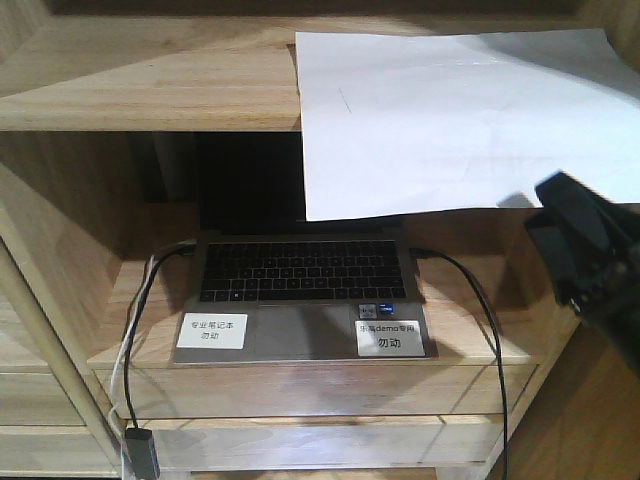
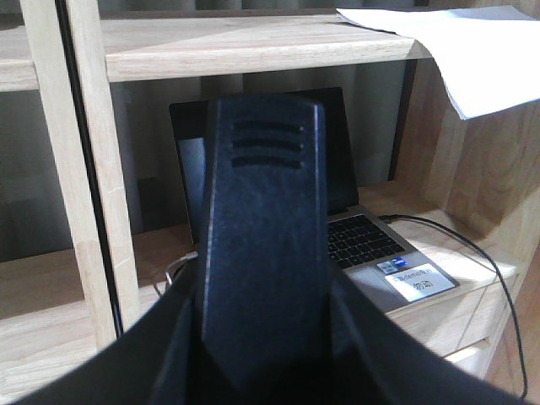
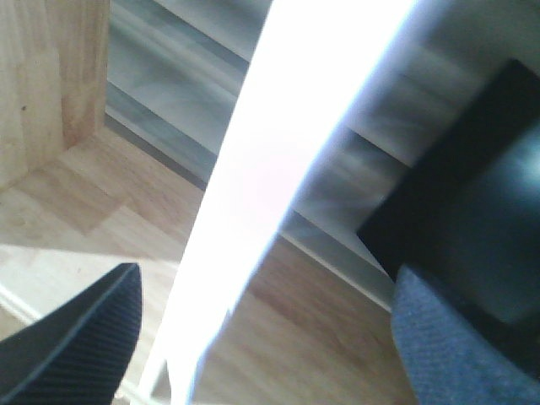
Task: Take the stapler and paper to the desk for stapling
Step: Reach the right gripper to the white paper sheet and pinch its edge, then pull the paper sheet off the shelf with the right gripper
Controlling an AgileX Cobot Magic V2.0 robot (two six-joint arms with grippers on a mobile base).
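The white paper (image 1: 450,120) lies on the upper shelf and hangs over its front edge; it also shows at the top right of the left wrist view (image 2: 472,51). My right gripper (image 1: 560,215) is at the sheet's lower right corner. In the right wrist view it (image 3: 270,354) stands open, with the blurred paper (image 3: 278,169) running between its two fingers without touching either. My left gripper (image 2: 266,337) is shut on the black stapler (image 2: 261,219), which stands upright and fills the middle of that view. The desk is out of view.
An open laptop (image 1: 300,280) with two white labels (image 1: 211,330) sits on the lower shelf of the light wooden shelf unit (image 1: 150,80). Black cables (image 1: 480,300) run from both its sides. A wooden upright (image 2: 84,169) stands left of the stapler.
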